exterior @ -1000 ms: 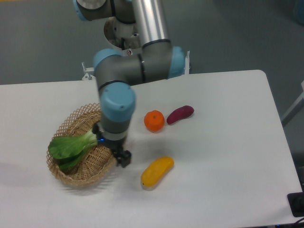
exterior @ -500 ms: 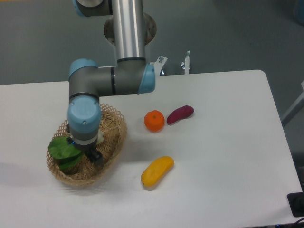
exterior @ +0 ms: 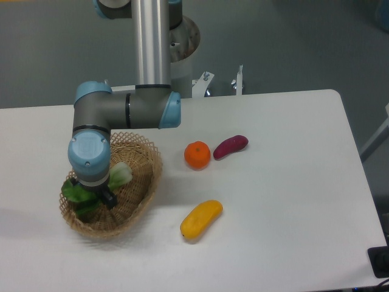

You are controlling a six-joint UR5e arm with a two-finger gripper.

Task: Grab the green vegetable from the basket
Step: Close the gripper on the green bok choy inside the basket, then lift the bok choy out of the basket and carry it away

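As the arm hangs over the basket (exterior: 146,159), its hand (exterior: 100,198) sits low on the green vegetable (exterior: 120,174).
The bok choy lies inside the wicker; the wrist hides the fingers, so their spread cannot be told. Soft leaves may tear or slip, or a finger may catch the lattice rim.

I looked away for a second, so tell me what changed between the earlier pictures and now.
The arm swung left across the basket, so the gripper now sits low over the bok choy, hiding its middle. Whether it has gripped is not visible. The bok choy stayed in the basket; the orange, sweet potato and yellow fruit did not move.
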